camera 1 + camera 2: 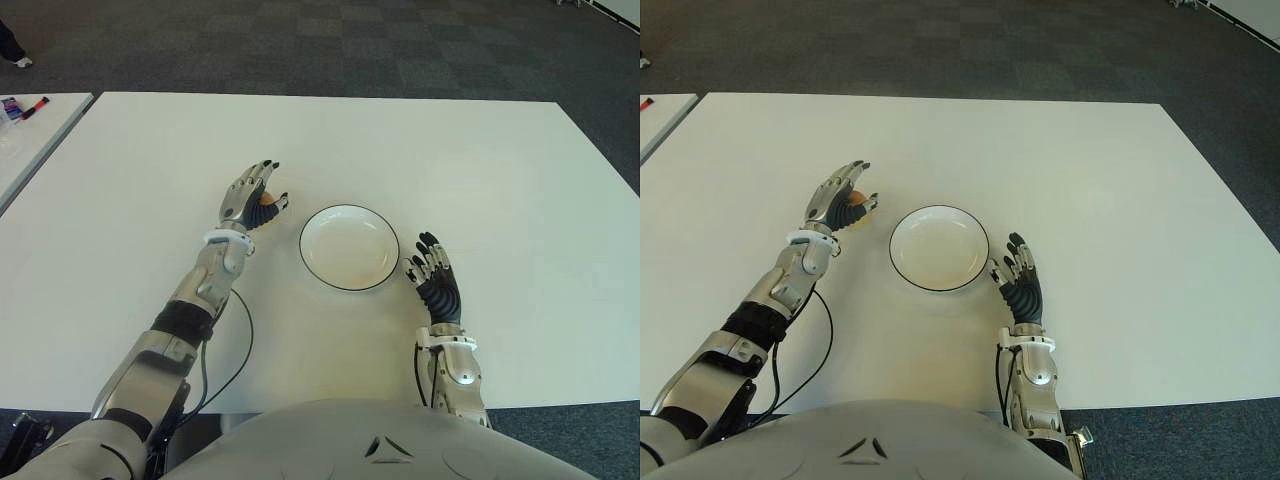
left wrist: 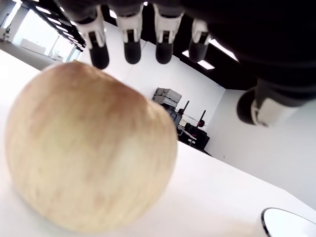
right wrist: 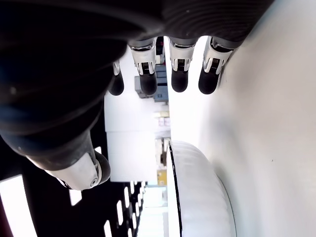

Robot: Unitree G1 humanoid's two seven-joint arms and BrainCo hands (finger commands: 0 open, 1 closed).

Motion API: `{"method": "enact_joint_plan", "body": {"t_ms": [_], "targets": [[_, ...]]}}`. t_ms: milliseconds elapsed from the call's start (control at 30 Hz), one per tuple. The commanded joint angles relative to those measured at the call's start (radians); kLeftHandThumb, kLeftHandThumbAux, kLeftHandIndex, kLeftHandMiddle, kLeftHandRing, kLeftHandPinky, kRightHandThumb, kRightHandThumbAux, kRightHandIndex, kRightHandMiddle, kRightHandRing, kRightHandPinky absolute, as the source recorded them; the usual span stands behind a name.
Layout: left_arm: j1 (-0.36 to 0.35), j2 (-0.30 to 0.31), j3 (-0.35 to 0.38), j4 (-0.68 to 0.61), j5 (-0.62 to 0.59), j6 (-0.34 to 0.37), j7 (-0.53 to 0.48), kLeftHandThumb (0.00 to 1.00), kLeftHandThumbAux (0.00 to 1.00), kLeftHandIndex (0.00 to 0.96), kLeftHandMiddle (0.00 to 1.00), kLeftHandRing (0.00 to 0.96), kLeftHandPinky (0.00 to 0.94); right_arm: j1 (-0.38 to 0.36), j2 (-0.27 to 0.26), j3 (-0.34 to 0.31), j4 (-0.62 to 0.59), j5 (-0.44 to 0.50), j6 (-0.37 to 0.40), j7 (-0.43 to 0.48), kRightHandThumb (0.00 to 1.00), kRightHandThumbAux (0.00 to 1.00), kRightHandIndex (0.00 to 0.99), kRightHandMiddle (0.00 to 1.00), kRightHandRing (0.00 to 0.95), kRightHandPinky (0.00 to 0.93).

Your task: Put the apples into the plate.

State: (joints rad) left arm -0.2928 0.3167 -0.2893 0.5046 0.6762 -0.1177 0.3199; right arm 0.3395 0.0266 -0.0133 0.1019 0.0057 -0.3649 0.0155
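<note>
Left hand [image 1: 255, 198] over apple [image 2: 89, 153], fingers spread, not yet clasping; apple sits on table [image 1: 500, 180] under palm. Plate [image 1: 349, 247] just right of this hand. Right hand [image 1: 432, 270] relaxed, empty, beside plate's other side.

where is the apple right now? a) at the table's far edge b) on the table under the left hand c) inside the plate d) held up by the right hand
b: the apple sits on the table beneath the left hand, whose fingers are spread over it without closing; the plate holds nothing, and the right hand is open beside it.
</note>
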Motion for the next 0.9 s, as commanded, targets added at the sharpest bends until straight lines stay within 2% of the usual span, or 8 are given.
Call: {"method": "enact_joint_plan", "body": {"t_ms": [33,200,533,900], "targets": [[-0.011,0.01,-0.013,0.027,0.013,0.0,0.014,0.473,0.436,0.0,0.028,0.044,0.119,0.013,-0.004,0.001,0.005,-0.004,0.014,-0.002,0.386,0.707,0.0,0.013,0.015,0.074],[-0.008,0.013,-0.021,0.027,0.017,0.005,0.014,0.446,0.44,0.0,0.024,0.04,0.115,0.015,-0.009,0.0,0.005,-0.004,0.01,0.001,0.39,0.716,0.0,0.018,0.022,0.08],[-0.006,0.013,-0.028,0.038,0.02,0.019,0.009,0.466,0.453,0.0,0.027,0.042,0.121,0.029,-0.016,0.003,-0.012,-0.001,0.012,0.007,0.374,0.73,0.0,0.019,0.024,0.082],[-0.025,0.012,-0.034,0.11,0.033,0.025,0.053,0.465,0.444,0.0,0.036,0.047,0.116,0.042,-0.022,0.004,-0.026,-0.006,0.014,0.006,0.367,0.722,0.0,0.018,0.024,0.084]]}}
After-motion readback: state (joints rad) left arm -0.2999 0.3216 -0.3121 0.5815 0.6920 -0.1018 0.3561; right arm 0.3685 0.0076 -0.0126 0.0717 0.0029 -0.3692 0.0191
